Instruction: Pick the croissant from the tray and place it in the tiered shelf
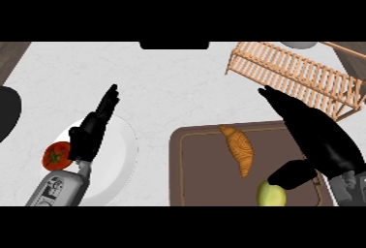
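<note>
Fingers released on left hand (89, 134) and right hand (318, 138); one croissant (239, 150), one tray (207, 186).

Bright, even light across the pale counter (178, 82).

Slatted wooden shelf (300, 72), matt brown tray (207, 184), marble-look counter (178, 87)
</note>
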You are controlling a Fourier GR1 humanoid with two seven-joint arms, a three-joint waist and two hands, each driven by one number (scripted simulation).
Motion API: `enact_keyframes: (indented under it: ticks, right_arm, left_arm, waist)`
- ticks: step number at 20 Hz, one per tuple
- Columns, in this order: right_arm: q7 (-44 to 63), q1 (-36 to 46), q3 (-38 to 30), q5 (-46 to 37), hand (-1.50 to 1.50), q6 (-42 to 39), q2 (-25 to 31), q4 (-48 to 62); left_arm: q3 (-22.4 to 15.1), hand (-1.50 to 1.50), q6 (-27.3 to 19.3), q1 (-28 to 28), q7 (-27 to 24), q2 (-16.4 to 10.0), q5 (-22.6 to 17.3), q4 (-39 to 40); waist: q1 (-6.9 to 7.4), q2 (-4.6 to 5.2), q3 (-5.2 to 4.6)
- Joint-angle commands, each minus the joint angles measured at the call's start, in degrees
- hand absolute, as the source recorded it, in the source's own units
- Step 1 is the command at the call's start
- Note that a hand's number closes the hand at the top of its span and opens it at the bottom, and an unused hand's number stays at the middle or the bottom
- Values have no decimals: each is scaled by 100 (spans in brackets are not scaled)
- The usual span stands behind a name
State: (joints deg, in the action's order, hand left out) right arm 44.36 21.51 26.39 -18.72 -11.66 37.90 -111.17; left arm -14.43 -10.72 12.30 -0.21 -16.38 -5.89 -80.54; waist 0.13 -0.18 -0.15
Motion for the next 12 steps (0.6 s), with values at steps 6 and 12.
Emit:
enact_keyframes:
  ticks: [6, 12]
  right_arm:
    - [1661, 20, 393, -667, -150, -817, -999, -947]
    - [1323, -19, 755, -1689, -150, -693, -1739, -330]
  left_arm:
    - [75, 0, 21, -286, 99, 238, 314, -255]
    - [451, 0, 485, -7, -38, 220, 252, 182]
  waist:
    - [-8, 6, 14]
    - [-14, 17, 14]
